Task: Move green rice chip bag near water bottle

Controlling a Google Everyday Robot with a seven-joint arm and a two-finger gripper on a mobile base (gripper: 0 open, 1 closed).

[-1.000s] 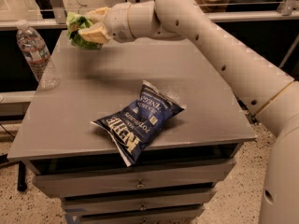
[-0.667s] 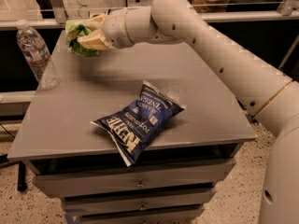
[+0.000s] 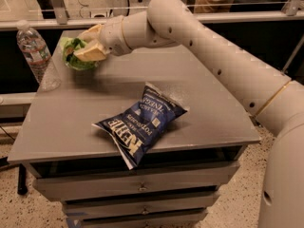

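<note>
Gripper [image 3: 84, 43] near water bottle [image 3: 35, 50] seemingly half-hides green rice chip bag [image 3: 77, 63].

Grey drawer cabinet [image 3: 190, 184], speckled floor [image 3: 13, 209], glass partition [image 3: 28, 6] behind

The lone camera (high, close) looked down across the flat grey cabinet top [image 3: 204, 103] from its drawer side; the cream two-finger gripper [image 3: 81, 45] sat upper left, letting go of the light-green snack bag [image 3: 78, 63].
</note>
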